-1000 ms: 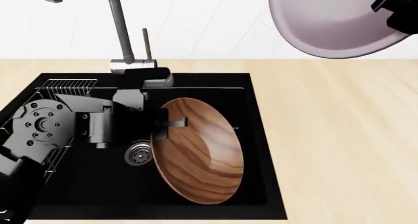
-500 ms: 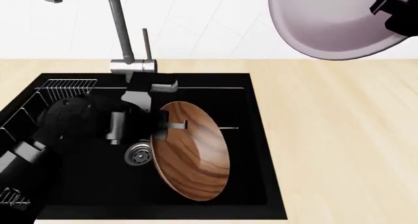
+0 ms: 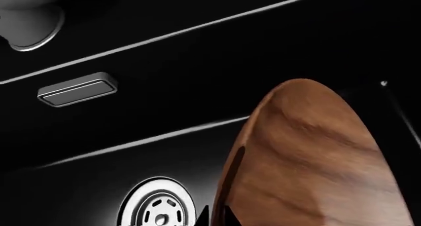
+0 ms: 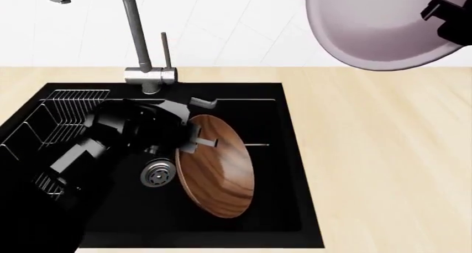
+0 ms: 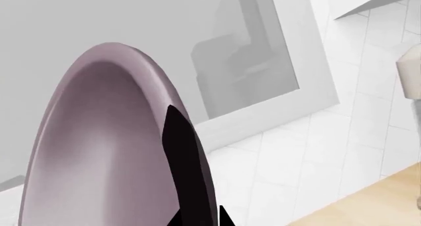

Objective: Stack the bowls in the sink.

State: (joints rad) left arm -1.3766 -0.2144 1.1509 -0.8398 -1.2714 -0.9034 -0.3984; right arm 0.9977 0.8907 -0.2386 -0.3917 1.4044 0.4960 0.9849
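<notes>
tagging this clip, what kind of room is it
Most likely a kitchen, in simulation: a black sink with a tall tap set in a wooden counter, with a white tiled wall behind.

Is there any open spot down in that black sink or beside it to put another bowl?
The countertop right of the sink is bare. Inside, the left gripper tilts the brown bowl beside the drain; the wire rack fills the far left. Free floor: the front strip.
</notes>
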